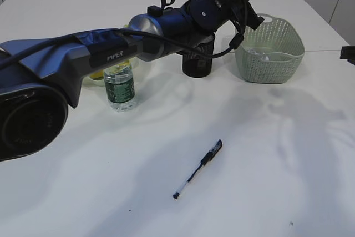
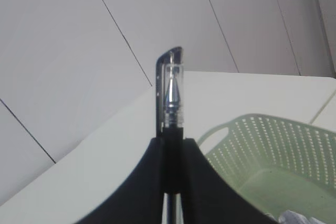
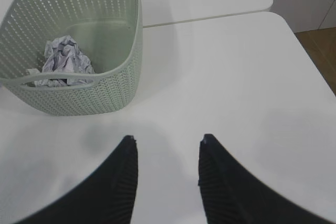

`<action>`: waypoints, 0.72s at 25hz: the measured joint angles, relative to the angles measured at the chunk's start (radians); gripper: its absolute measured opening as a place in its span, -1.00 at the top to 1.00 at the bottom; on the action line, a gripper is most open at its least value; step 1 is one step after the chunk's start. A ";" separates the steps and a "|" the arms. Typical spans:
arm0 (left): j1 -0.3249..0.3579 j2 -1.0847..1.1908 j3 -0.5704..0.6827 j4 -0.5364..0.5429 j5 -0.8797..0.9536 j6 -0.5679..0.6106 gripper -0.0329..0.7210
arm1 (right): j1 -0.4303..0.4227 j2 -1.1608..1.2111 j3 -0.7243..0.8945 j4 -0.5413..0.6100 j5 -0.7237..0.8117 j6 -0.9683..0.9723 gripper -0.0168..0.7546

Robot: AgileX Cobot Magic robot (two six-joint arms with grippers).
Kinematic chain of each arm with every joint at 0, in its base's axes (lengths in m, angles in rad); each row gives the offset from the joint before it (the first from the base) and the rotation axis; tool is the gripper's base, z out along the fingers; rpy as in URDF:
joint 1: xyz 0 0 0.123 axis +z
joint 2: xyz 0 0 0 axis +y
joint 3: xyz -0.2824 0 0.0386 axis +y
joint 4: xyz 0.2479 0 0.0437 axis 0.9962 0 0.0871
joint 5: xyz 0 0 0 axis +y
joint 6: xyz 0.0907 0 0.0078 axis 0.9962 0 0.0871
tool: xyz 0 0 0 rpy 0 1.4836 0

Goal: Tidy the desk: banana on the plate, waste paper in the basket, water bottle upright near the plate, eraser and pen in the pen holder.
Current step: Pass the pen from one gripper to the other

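While arm-hidden, pen holder [image 1: 198, 65]; left gripper [image 2: 172, 145] pinching pen [image 2: 173, 95], right gripper [image 3: 167, 145] spread.

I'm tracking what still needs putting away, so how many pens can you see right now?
2. One pen lies loose on the desk, toward the front. A second pen is clamped in the left pincer, up beside the basket. The pen holder's inside is hidden.

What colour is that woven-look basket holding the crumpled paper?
Sage green basket, seen best in the right wrist view.
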 joint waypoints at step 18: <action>0.006 -0.003 0.000 0.037 -0.089 0.000 0.87 | 0.000 0.000 0.000 0.000 -0.002 0.000 0.18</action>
